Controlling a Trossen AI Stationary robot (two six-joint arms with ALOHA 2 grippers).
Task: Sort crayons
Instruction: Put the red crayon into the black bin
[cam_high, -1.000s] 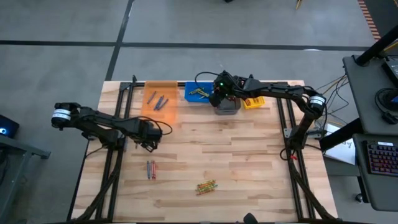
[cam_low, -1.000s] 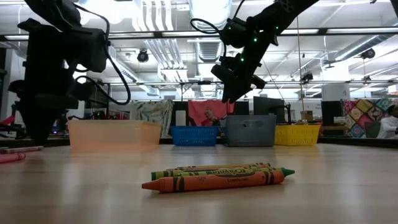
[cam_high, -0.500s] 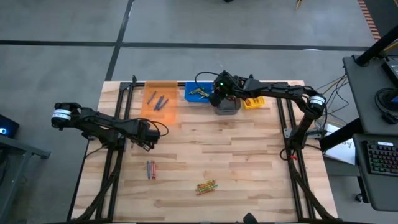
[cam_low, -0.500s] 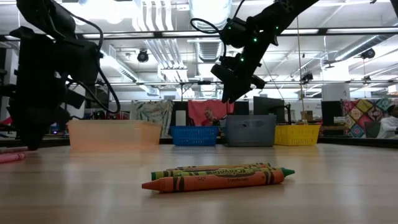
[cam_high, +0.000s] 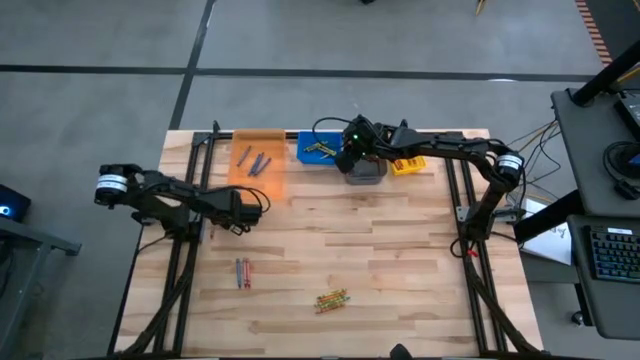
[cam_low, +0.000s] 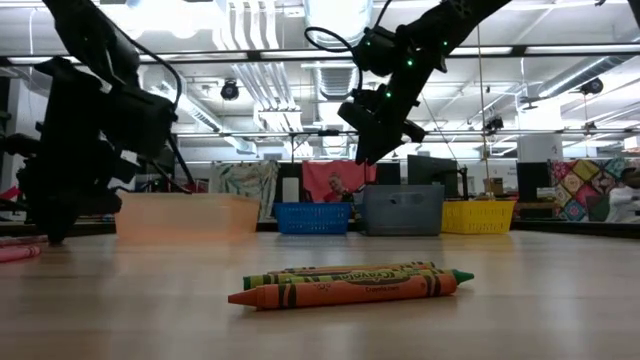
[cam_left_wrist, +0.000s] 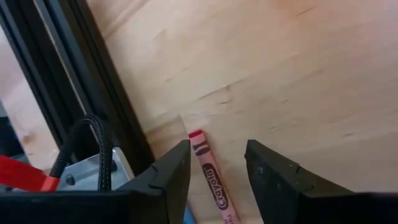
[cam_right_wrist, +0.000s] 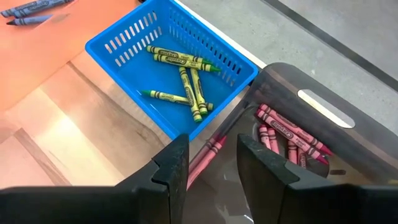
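Observation:
My left gripper (cam_high: 243, 213) hangs low over the table's left part, open and pointing steeply down. In the left wrist view a red crayon (cam_left_wrist: 211, 180) lies on the wood in the gap between the fingers, apart from both. My right gripper (cam_high: 352, 158) is open above the grey bin (cam_right_wrist: 348, 134), which holds red crayons (cam_right_wrist: 286, 134). Another red crayon (cam_right_wrist: 208, 154) shows beyond its fingers at that bin's corner; whether it lies inside or beside the bin, I cannot tell. A red and blue pair (cam_high: 242, 271) and a green and orange bunch (cam_low: 350, 283) lie on the table.
Along the far edge stand an orange bin (cam_high: 262, 175) with blue crayons (cam_high: 252, 160), a blue bin (cam_right_wrist: 118, 46) with green-yellow crayons (cam_right_wrist: 180, 74), the grey bin and a yellow bin (cam_high: 408, 165). Black frame rails (cam_high: 195, 235) run down the table's left and right sides.
My left gripper has sunk toward the table and tipped to point more steeply down, shifting a little toward the far edge. My right arm has kept still.

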